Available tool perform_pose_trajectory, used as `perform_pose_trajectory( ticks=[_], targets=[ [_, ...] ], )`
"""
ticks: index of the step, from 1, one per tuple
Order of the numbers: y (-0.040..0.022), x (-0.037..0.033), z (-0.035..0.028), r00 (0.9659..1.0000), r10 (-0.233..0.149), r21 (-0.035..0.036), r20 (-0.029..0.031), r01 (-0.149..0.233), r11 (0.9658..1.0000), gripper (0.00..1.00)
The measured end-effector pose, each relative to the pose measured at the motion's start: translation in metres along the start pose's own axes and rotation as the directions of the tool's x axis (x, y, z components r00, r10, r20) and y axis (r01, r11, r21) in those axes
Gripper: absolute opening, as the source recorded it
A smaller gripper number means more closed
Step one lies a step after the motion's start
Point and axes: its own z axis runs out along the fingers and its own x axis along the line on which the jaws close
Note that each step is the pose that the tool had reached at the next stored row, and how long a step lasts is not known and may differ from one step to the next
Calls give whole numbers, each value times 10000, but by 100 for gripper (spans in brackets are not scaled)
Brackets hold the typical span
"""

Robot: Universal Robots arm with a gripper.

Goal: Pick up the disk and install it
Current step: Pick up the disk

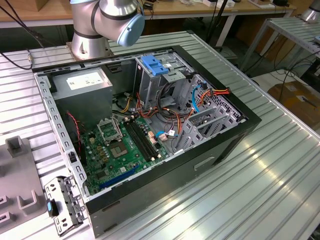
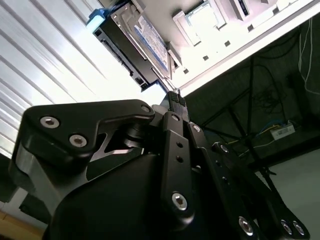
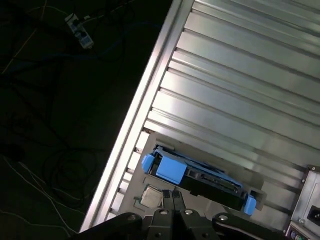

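Observation:
The disk (image 3: 200, 177) stands on its edge in a grey holder plate (image 3: 131, 177) near the edge of the ribbed metal table (image 3: 240, 85). It has a dark body and blue plastic rails at both ends. Its white-and-blue label faces sideways in the second wrist view (image 2: 150, 37). My gripper (image 3: 172, 196) hovers just off the disk's long side, clear of it. The black fingers (image 2: 175, 100) meet at their tips and hold nothing.
An open computer case (image 1: 220, 150) lies on the table in the exterior view, showing a green motherboard (image 1: 120, 145), a grey power-supply box (image 1: 82, 82) and a metal cage with a blue top (image 1: 155, 65). The arm's base (image 1: 90, 40) stands behind it. A loose bracket (image 1: 62, 205) lies near the case's front corner.

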Motion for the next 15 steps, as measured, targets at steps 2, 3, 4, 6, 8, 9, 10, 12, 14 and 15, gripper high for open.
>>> perform_pose_trajectory(
  ticks=[2, 3, 4, 6, 8, 9, 10, 12, 14, 15],
  targets=[
    [0, 0, 0, 9991, -428, 19, -17, 428, 9991, 11],
    [0, 0, 0, 9977, -679, 29, -28, 679, 9977, 11],
    [0, 0, 0, 9961, -879, 37, -36, 879, 9961, 11],
    [0, 0, 0, 9899, -1413, 58, -60, 1413, 9899, 11],
    [0, 0, 0, 9838, -1790, 72, -78, 1790, 9838, 11],
    [0, 0, 0, 9803, -1971, 79, -86, 1972, 9803, 11],
    [0, 0, 1, 9747, -2232, 89, -99, 2233, 9747, 11],
    [0, 0, 1, 9658, -2590, 101, -117, 2592, 9658, 11],
    [0, 0, 1, 9562, -2923, 112, -134, 2925, 9562, 11],
    [0, 0, 2, 9503, -3110, 118, -144, 3112, 9503, 11]
  ],
)
